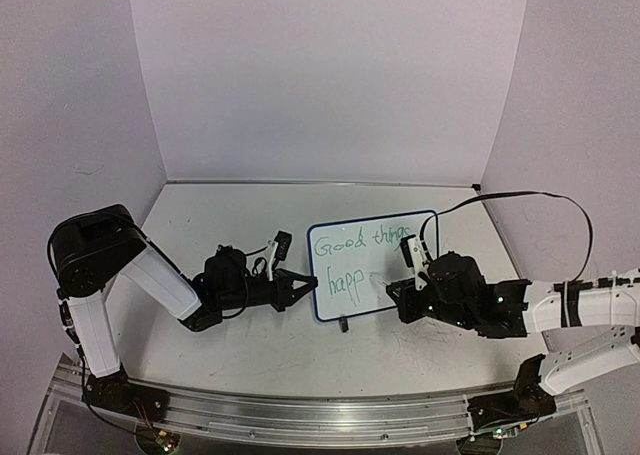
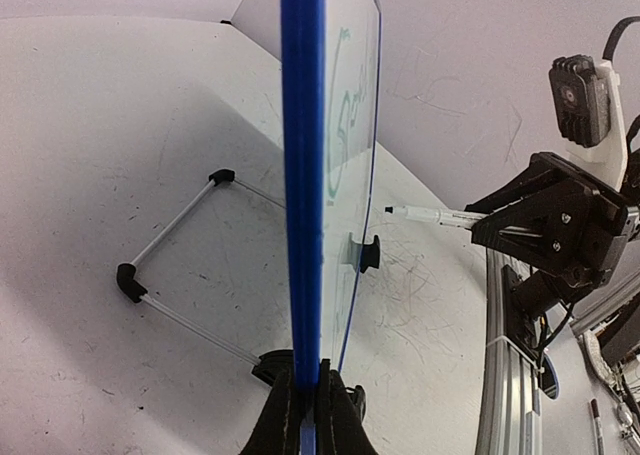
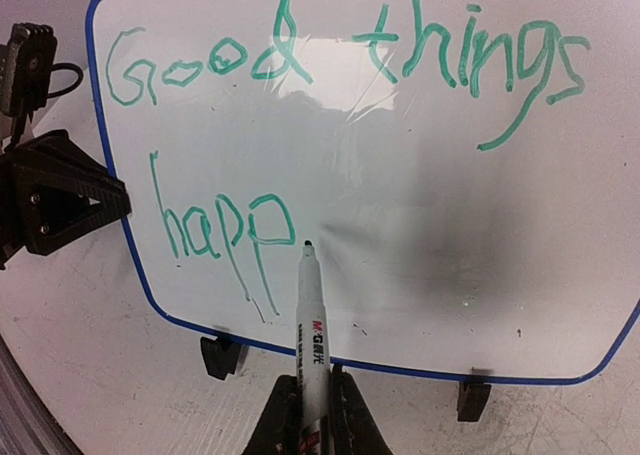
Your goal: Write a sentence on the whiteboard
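The green handwritten words [image 3: 270, 73], "Good things" above "happ", run along the long side of the small blue-framed white board [image 3: 420, 245], which stands upright on the scuffed white table [image 3: 100, 375]. The white marker pen [image 3: 312, 325] points at the board just right of "happ" and is clamped in the right gripper [image 3: 310, 405]. The left gripper [image 2: 308, 395] pinches the board's side edge.

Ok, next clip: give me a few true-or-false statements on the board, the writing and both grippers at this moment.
1. The left gripper clamps the whiteboard by its blue-framed edge. True.
2. The sentence is finished. False: the second line reads only "happ".
3. The right gripper holds a marker whose tip sits beside the last "p". True.
4. The writing is red. False: it is green.
5. The whiteboard lies flat. False: it stands upright.
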